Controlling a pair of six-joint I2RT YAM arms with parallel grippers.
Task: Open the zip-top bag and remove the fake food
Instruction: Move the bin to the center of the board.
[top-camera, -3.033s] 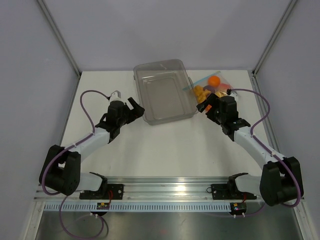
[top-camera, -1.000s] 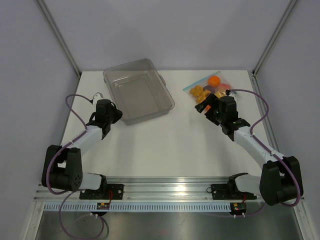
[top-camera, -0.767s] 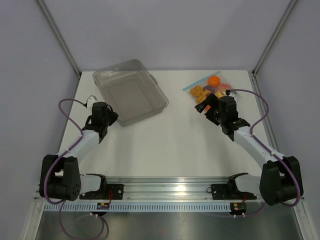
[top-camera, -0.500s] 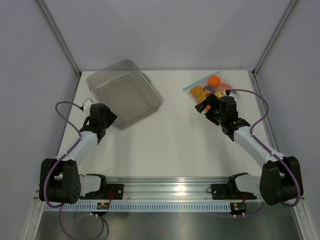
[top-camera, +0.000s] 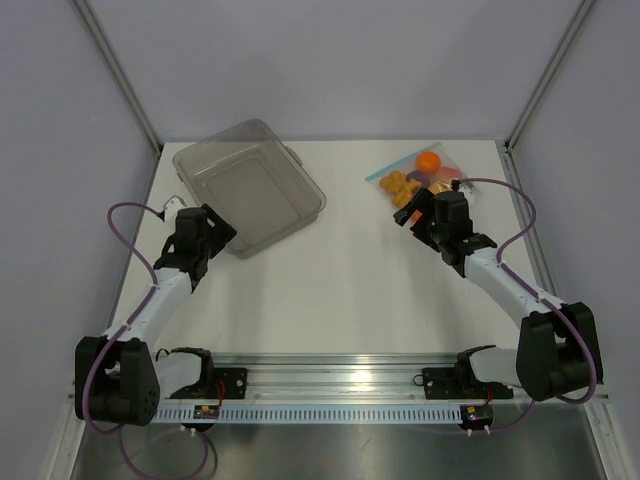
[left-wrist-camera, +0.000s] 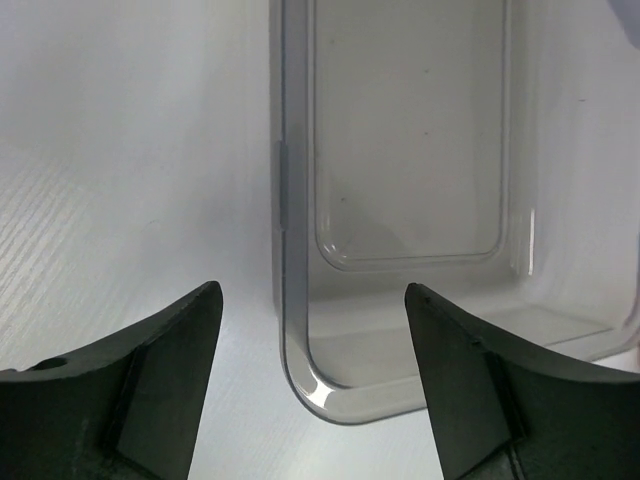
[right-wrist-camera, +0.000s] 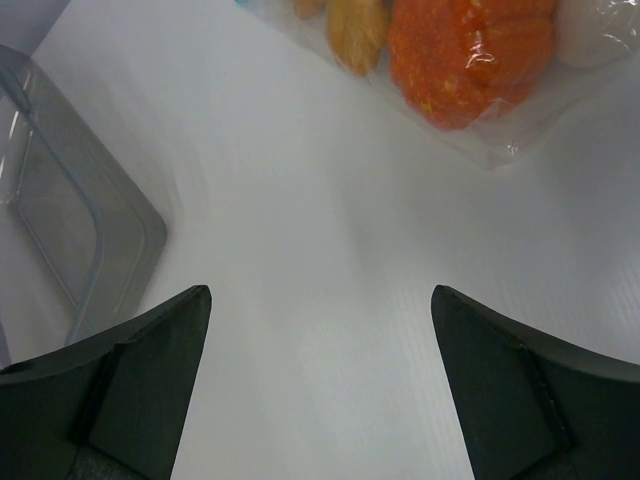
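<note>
The zip-top bag (top-camera: 412, 175) lies flat at the back right, its light-blue strip along the back-left edge. Through the clear plastic (right-wrist-camera: 500, 140) I see the fake food (top-camera: 428, 161): an orange ball, yellow pieces, something purple. In the right wrist view an orange pumpkin-like piece (right-wrist-camera: 470, 55) lies just ahead. My right gripper (top-camera: 416, 214) hovers open just in front of the bag's near corner, nothing between its fingers (right-wrist-camera: 130, 370). My left gripper (top-camera: 212, 230) stands open at the far left by the tub's near corner, touching nothing.
A rigid clear tub (top-camera: 250, 188) stands empty at the back left, turned at an angle. Its rounded corner (left-wrist-camera: 320, 390) lies between my left fingers (left-wrist-camera: 150, 380), with gaps on both sides. The tub's edge (right-wrist-camera: 70, 230) also shows at the left of the right wrist view.
My left gripper dragged the tub from the middle to the back left, then opened and let go of its corner. The right arm has barely shifted.
</note>
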